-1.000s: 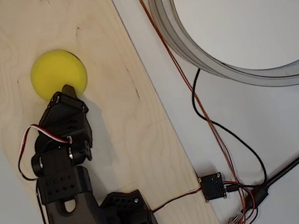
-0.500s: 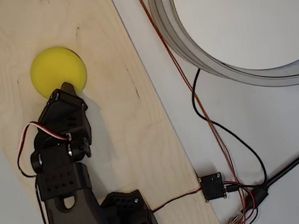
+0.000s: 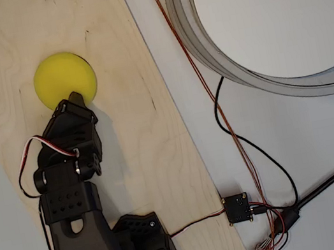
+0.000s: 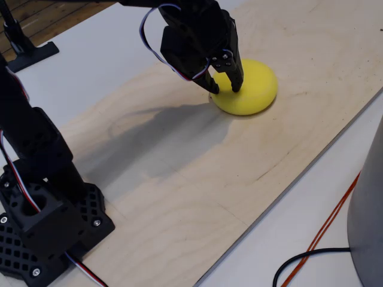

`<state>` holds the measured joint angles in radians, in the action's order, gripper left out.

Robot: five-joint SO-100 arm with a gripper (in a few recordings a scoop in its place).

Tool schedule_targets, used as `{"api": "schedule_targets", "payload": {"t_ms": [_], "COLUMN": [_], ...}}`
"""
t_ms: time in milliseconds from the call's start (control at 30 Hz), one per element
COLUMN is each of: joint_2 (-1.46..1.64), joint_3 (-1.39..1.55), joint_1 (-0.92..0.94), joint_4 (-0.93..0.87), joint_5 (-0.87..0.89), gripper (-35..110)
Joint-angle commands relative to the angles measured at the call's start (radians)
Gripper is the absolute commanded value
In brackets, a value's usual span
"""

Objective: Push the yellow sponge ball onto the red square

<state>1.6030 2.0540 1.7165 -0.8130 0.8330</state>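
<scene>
Sitting mid-board on the plywood board [image 4: 197, 179], the yellow sponge ball [image 3: 63, 78] has open wood all round; cables [image 3: 250, 155] and a grey ring [image 3: 204, 41] lie off on the white tabletop [image 3: 324, 136]. Black arm reaches down, jaws [image 4: 224, 87] slightly parted, tips touching the ball's near side, gripping nothing

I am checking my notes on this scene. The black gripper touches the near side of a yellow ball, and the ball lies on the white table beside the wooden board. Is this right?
Not quite. The yellow ball lies on the wooden board itself, not on the white table beside it; the overhead view shows it well inside the board's edges. The rest holds: in the fixed view the black gripper is against the ball's near side.
</scene>
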Motion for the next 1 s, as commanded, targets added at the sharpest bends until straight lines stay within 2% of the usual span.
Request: {"api": "schedule_targets", "payload": {"t_ms": [0,600,967], "joint_2": [0.058,0.175,0.012], "joint_3": [-0.023,-0.028,-0.221], "joint_1": [0.005,0.038,0.149], "joint_4": [-0.023,-0.071,-0.067], "joint_5": [0.006,-0.058,-0.235], "gripper": [10,10,11]}}
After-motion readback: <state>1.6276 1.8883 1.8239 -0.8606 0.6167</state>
